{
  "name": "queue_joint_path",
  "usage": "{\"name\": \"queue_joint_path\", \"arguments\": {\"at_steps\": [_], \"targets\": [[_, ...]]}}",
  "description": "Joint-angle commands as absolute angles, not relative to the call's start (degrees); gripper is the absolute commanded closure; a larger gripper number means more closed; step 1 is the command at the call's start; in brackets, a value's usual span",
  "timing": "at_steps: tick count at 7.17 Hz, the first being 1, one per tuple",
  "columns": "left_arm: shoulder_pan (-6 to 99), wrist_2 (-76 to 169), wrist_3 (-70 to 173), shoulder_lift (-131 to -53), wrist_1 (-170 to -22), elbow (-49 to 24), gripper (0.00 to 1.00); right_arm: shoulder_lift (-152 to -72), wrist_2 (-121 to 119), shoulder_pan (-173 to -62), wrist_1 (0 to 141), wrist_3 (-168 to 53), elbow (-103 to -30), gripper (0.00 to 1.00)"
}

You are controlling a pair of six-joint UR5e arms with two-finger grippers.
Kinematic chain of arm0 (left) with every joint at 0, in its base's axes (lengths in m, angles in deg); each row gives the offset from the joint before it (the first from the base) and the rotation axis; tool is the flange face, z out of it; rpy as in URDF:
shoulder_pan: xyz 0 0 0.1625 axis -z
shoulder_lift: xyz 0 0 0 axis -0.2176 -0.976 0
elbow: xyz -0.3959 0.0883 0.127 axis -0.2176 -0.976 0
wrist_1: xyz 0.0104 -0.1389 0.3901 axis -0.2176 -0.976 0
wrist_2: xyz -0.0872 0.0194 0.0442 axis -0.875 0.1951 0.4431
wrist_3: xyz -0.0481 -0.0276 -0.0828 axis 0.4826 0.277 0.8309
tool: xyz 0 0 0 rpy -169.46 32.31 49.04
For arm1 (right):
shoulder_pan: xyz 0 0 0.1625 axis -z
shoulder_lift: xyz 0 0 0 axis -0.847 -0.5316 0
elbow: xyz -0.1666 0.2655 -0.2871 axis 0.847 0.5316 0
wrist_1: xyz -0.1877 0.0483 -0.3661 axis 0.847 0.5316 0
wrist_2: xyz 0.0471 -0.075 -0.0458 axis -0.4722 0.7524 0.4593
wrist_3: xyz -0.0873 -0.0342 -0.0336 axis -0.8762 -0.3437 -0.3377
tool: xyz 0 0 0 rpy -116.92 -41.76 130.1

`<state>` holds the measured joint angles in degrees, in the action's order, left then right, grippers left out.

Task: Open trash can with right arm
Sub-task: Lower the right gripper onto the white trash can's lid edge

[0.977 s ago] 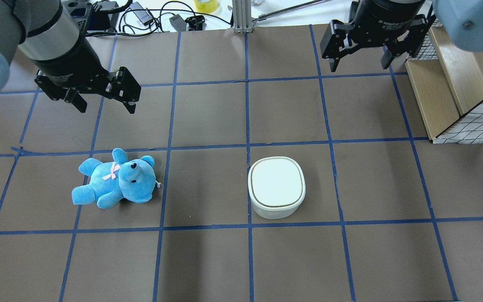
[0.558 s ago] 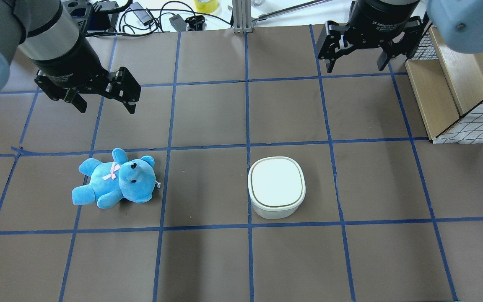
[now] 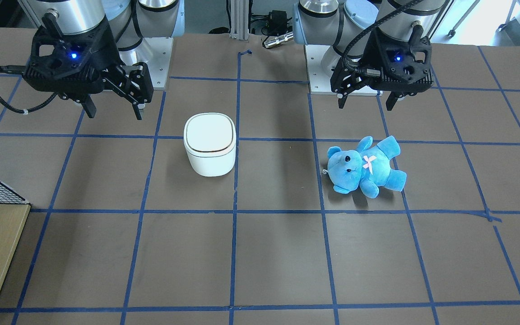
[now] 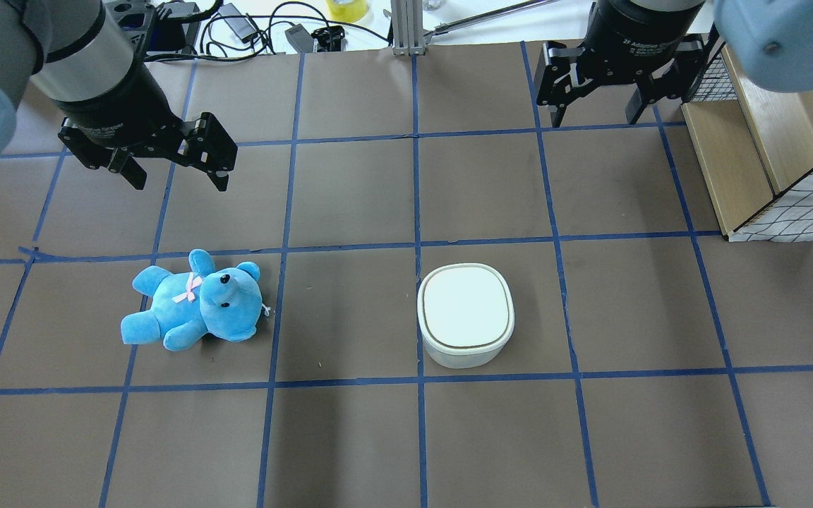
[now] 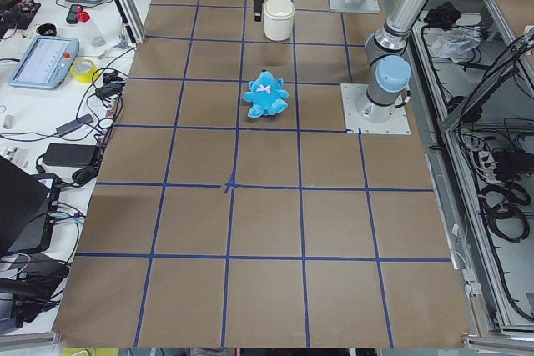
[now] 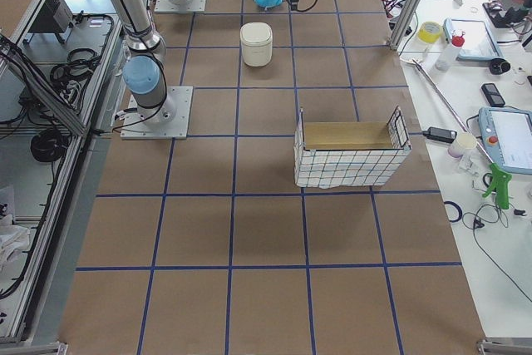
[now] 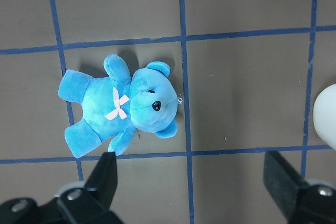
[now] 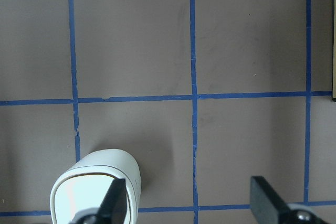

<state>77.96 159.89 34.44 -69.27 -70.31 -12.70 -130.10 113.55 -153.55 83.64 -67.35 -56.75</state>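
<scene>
The white trash can stands on the table with its lid shut; it also shows in the front view and at the bottom left of the right wrist view. My right gripper is open and empty, hanging over the table well beyond the can and to its right. It shows in the front view and the right wrist view. My left gripper is open and empty, above and beyond the blue teddy bear. It shows in the left wrist view.
A wooden box with wire-mesh sides stands at the right edge, close beside my right arm. Cables and a yellow tape roll lie past the far edge. The teddy bear lies about two grid squares from the can.
My right gripper has shifted a little to the left and away from the far edge in the overhead view. The left arm, the can and the bear have not moved.
</scene>
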Motion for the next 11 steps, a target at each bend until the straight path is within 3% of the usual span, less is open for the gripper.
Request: {"name": "queue_joint_path", "arguments": {"at_steps": [1, 2, 8, 11], "targets": [[77.96, 159.89, 34.38, -69.27, -70.31, -12.70, 0.00, -128.98, 113.57, -158.76, 82.88, -57.19, -58.74, 0.77], [77.96, 159.89, 34.38, -69.27, -70.31, -12.70, 0.00, -128.28, 113.57, -161.83, 83.14, -52.24, -60.58, 0.99], [77.96, 159.89, 34.38, -69.27, -70.31, -12.70, 0.00, -127.92, 113.66, -165.91, 99.38, -51.75, -81.06, 1.00], [77.96, 159.89, 34.47, -69.27, -70.31, -12.70, 0.00, -127.05, 113.57, -165.91, 100.54, -51.75, -82.66, 1.00]]}}
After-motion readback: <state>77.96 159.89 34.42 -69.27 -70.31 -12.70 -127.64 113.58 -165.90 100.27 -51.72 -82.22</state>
